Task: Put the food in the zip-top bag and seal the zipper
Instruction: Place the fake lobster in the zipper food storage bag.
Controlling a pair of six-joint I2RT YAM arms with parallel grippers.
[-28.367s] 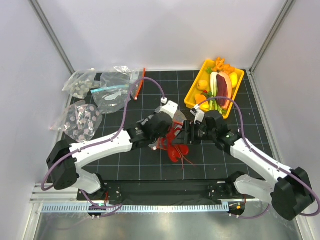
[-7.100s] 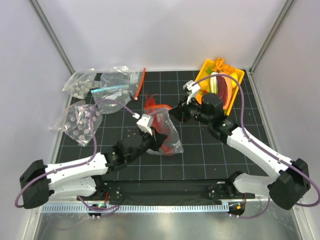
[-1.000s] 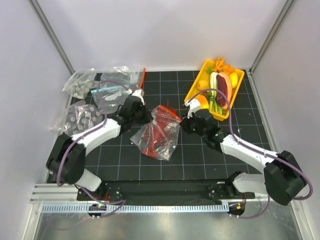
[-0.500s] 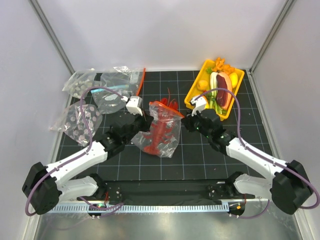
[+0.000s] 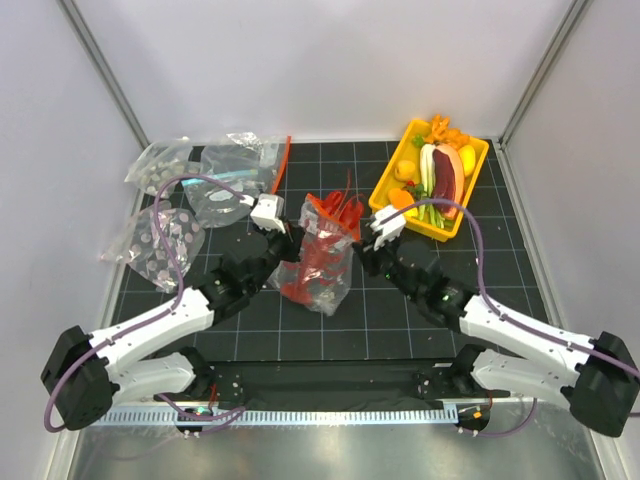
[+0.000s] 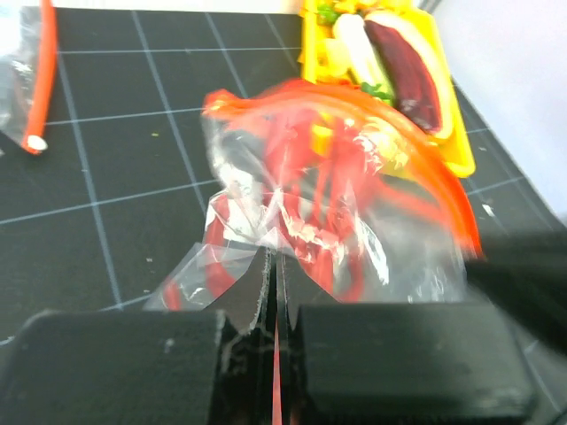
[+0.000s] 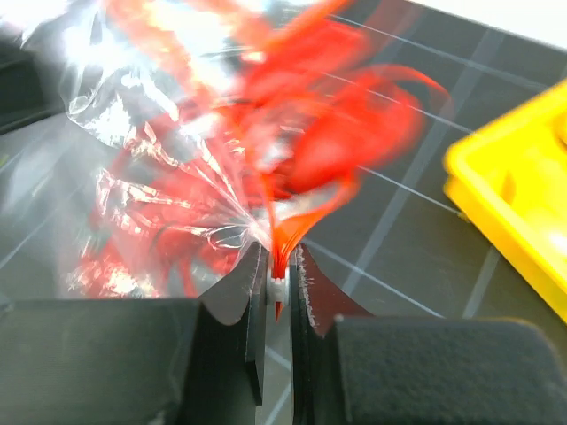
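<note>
The crinkly clear zip-top bag point(image 5: 318, 272) sits near the middle of the black gridded table point(image 5: 400, 325), held up by its mouth between your two arms. The glossy red toy lobster point(image 5: 320, 252) is only partly inside, with its claws sticking out of the mouth. Your left gripper point(image 6: 275, 310) is clenched on a fold of the clear plastic at its end of the mouth. Your right gripper point(image 7: 279, 282) is pinched tight on the thin red-orange zipper point(image 5: 335, 208) at the other end.

So loading is not done for the lobster, and you are not yet at the sealing step. In the left wrist view the strip arches in a bow, which suggests the mouth is not pressed closed. Next you likely need to work the lobster's claws down into the bag, then press along the strip. The small yellow and orange pieces lie in the yellow tray point(image 5: 387, 172) toward the far right corner, so decide first whether they go in too.
</note>
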